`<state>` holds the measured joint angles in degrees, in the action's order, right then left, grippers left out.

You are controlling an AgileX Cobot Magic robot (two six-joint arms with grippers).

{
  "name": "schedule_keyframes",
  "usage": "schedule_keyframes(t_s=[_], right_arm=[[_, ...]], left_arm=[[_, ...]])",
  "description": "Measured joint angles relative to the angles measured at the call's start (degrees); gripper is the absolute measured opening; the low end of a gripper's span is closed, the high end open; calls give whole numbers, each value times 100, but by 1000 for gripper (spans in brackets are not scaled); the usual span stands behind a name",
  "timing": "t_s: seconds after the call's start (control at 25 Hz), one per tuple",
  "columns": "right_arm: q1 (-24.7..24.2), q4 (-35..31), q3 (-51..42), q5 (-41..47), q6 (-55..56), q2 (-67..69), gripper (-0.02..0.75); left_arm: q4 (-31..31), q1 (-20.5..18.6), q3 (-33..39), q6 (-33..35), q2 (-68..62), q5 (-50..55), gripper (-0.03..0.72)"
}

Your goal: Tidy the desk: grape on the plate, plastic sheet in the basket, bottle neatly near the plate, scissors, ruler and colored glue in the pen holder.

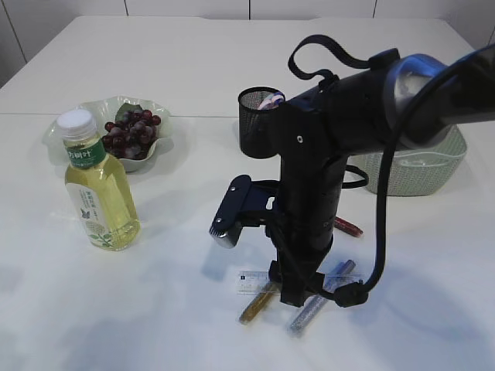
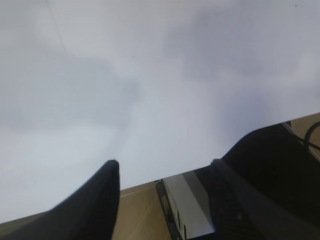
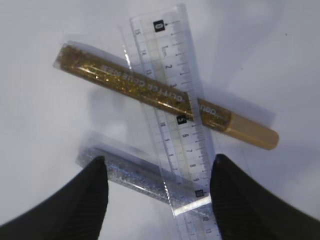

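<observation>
My right gripper (image 3: 159, 160) is open and hangs close above a clear ruler (image 3: 175, 115). The ruler lies across a gold glue stick (image 3: 150, 95) and a silver glue stick (image 3: 135, 175). In the exterior view the right gripper (image 1: 295, 297) stands over the ruler (image 1: 251, 280), gold glue (image 1: 257, 303) and silver glue (image 1: 309, 311). A red glue stick (image 1: 348, 226) lies behind them. The grapes (image 1: 131, 131) lie on the plate (image 1: 93, 112), and the bottle (image 1: 100, 193) stands upright in front of it. The black mesh pen holder (image 1: 251, 124) holds something pink. My left gripper (image 2: 165, 167) is open and empty.
A pale green woven basket (image 1: 418, 166) stands at the right behind my right arm; its contents are hidden. The left wrist view shows the bare white table (image 2: 150, 75), its edge and the floor below.
</observation>
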<state>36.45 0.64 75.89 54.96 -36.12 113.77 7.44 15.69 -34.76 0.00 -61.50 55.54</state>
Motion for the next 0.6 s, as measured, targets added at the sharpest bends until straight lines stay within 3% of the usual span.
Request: schedule_keyframes(t_s=[0.6], right_arm=[[0, 24, 0, -228, -42, 187, 503]], left_arm=[[0, 0, 0, 0, 0, -22, 415]])
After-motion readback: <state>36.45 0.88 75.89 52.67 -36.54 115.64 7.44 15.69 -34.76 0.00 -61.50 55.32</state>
